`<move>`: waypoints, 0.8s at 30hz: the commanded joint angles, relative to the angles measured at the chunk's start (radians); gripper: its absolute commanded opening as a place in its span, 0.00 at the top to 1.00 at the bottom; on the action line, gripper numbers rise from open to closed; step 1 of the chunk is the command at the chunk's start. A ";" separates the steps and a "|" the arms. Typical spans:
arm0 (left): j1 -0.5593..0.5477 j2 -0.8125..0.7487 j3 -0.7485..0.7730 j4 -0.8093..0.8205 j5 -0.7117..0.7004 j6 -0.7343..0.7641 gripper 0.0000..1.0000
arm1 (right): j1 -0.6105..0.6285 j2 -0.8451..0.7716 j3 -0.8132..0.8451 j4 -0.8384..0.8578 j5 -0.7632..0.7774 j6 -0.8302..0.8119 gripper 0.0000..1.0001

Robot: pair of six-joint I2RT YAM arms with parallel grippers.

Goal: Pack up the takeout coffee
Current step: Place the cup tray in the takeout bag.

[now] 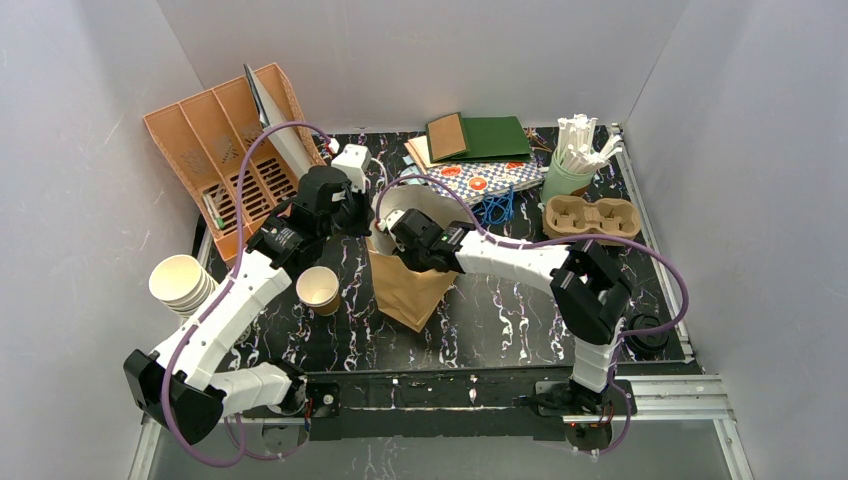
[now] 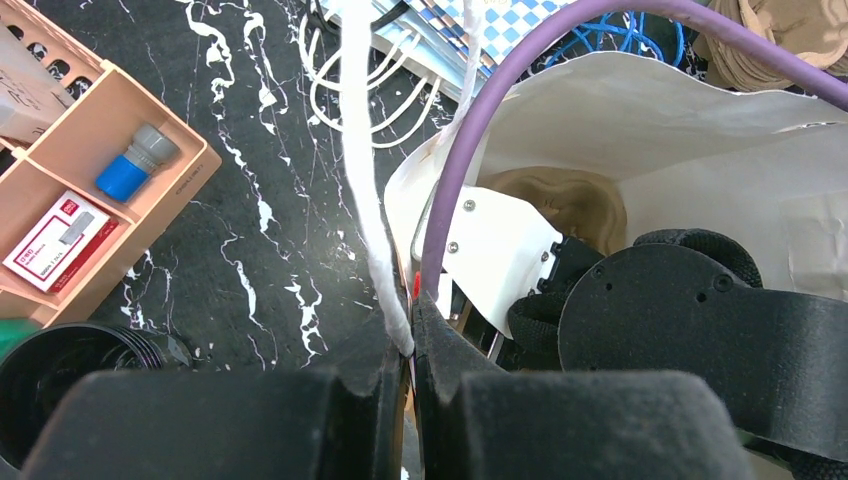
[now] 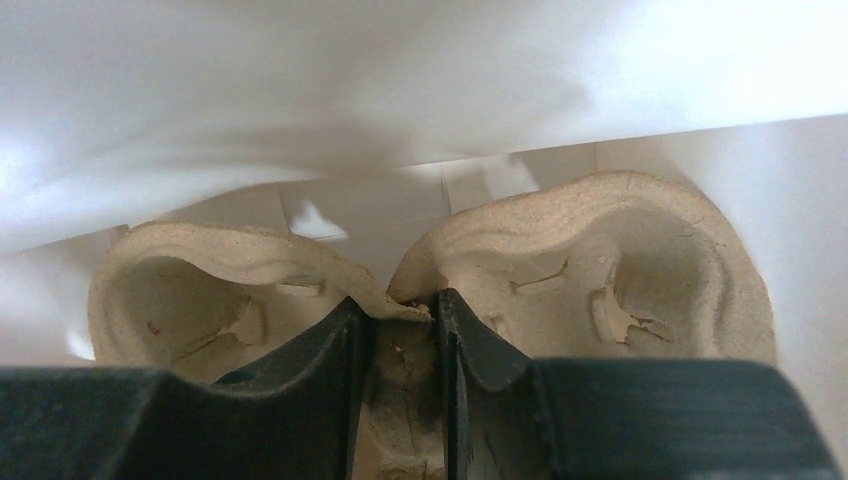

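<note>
While the right pincer [image 3: 400, 315], inside the bag [image 1: 410, 290], grips the centre ridge of a pulp carrier [image 3: 620, 250] and the left pincer [image 2: 408, 335] pinches the bag's handle [image 2: 360, 150], the tan cup [image 1: 318, 289] stands upright on the table [image 1: 500, 310] — lidless, just left of the bag, nearer the left arm.

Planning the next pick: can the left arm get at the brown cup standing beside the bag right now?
Probably not yet: the left gripper is shut on the bag handle. The cup stands uncovered close to that arm, so it looks reachable once the handle is released.
</note>
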 commanded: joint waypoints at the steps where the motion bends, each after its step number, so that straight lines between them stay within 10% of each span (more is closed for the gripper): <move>1: 0.002 -0.048 0.027 0.074 -0.014 0.016 1.00 | 0.012 0.095 -0.047 -0.083 -0.029 0.002 0.63; 24: 0.003 -0.080 -0.005 0.094 0.129 0.009 1.00 | 0.010 0.143 0.302 -0.464 -0.186 0.086 0.60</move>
